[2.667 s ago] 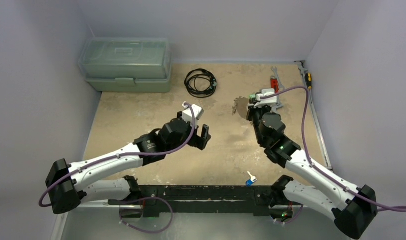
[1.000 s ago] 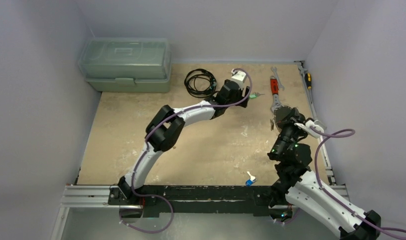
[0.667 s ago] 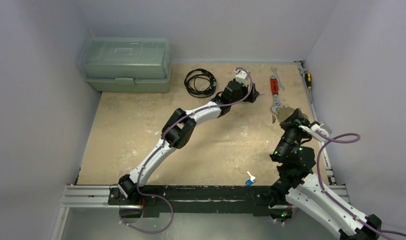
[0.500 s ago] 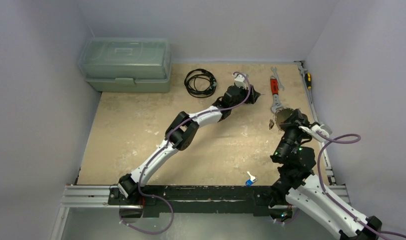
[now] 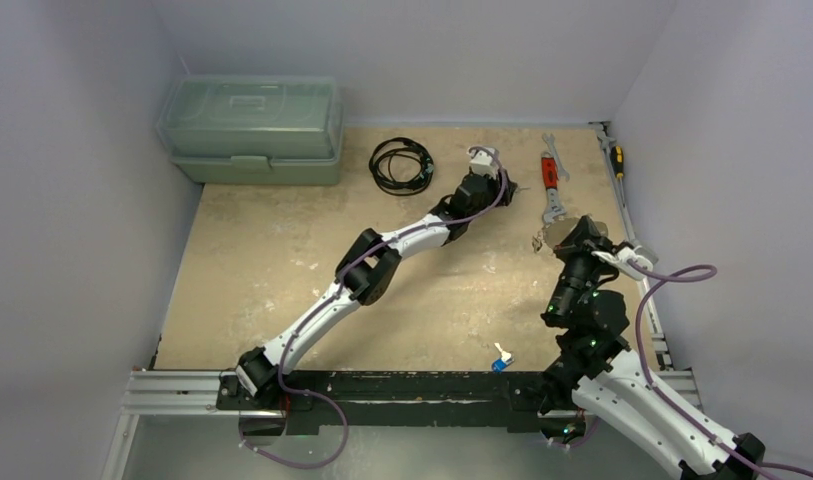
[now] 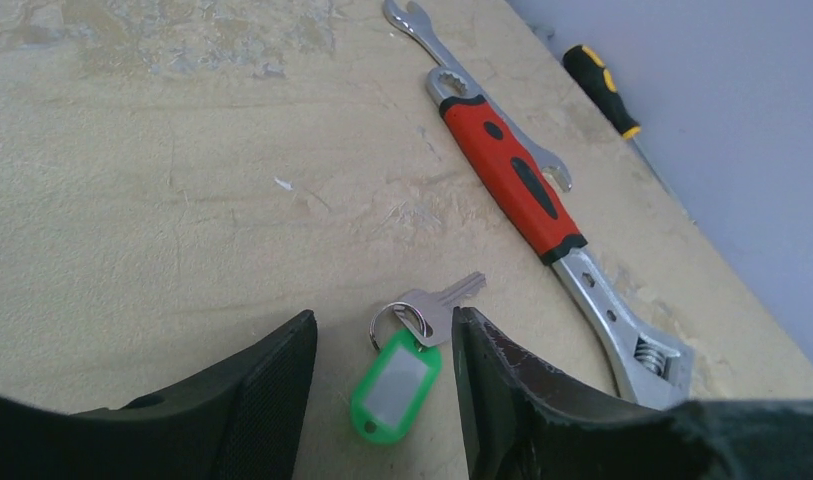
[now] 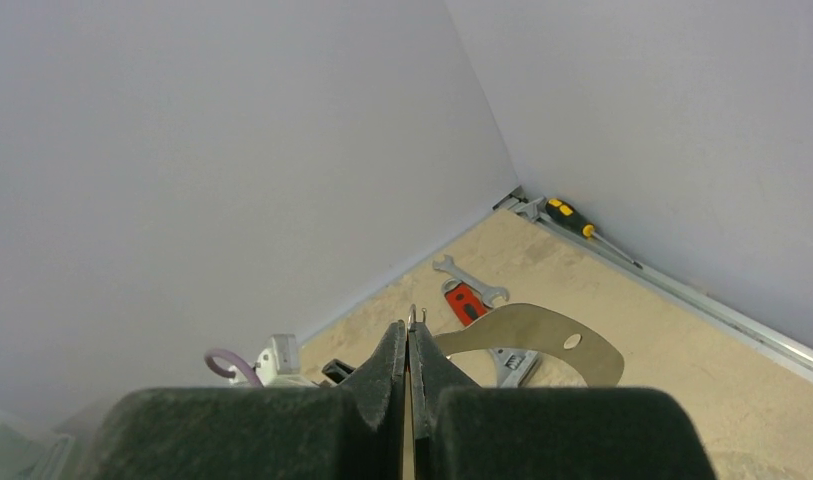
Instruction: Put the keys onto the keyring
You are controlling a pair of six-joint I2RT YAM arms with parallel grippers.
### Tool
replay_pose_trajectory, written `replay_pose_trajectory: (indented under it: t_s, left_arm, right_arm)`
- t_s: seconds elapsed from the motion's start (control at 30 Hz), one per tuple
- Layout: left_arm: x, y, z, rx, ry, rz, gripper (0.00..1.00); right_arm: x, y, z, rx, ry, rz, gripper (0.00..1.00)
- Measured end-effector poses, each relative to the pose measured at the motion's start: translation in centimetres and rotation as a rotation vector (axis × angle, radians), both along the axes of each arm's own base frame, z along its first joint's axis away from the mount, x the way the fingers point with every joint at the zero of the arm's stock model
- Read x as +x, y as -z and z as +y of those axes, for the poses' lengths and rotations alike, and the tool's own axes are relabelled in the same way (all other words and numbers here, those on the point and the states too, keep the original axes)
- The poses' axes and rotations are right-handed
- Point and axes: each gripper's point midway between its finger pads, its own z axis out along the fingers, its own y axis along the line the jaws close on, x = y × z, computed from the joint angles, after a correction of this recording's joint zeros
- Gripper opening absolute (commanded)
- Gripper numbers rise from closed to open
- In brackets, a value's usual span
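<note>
A silver key (image 6: 437,303) on a small split ring with a green tag (image 6: 397,385) lies flat on the table. My left gripper (image 6: 384,320) is down over it, open, with one finger on each side; the right finger is close to the key's head. In the top view the left gripper (image 5: 504,187) is stretched to the back of the table and covers that key. My right gripper (image 7: 410,335) is shut on the keyring, whose thin wire ends (image 7: 412,316) poke out above the jaws, with a flat tan tag (image 7: 542,345) beside them. A blue-tagged key (image 5: 499,358) lies near the front rail.
A red-handled wrench (image 6: 517,180) and a plain spanner (image 6: 412,18) lie just right of the green-tagged key. A yellow-and-black screwdriver (image 5: 616,158) rests along the right wall. A black cable coil (image 5: 401,165) and a green toolbox (image 5: 250,128) sit at the back left.
The left arm has reached to the back of the table and come down over the green-tagged key, its jaws narrowing. The right arm, still shut, has drawn back to the right.
</note>
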Motion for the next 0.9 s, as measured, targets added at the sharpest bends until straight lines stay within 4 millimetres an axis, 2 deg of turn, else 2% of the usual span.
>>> replay_pose_trajectory:
  t_s: [0.27, 0.33, 0.4, 0.53, 0.73, 0.9]
  left_arm:
    - [-1.5, 0.4, -0.5, 0.180, -0.007, -0.039, 0.55]
    - [-1.7, 0.5, -0.5, 0.222, -0.013, -0.054, 0.48]
    - [-2.1, 0.7, -0.5, 0.269, -0.028, -0.070, 0.36]
    - [-2.6, 0.9, -0.4, 0.342, -0.069, -0.096, 0.29]
    - [-3.1, 1.2, 0.0, 0.404, -0.111, -0.095, 0.05]
    - [-3.3, 0.8, 0.5, 0.421, -0.125, -0.078, 0.00]
  right_arm:
    - [0.2, 0.1, 0.5, -0.010, -0.027, 0.002, 0.00]
    - [0.2, 0.1, 0.5, -0.008, -0.029, 0.000, 0.00]
    - [0.3, 0.1, 0.6, -0.009, -0.033, 0.000, 0.00]
    - [0.3, 0.1, 0.8, -0.017, -0.045, 0.001, 0.00]
    - [0.4, 0.2, 0.9, -0.022, -0.053, 0.004, 0.00]
    - [0.4, 0.3, 0.9, -0.026, -0.057, 0.010, 0.00]
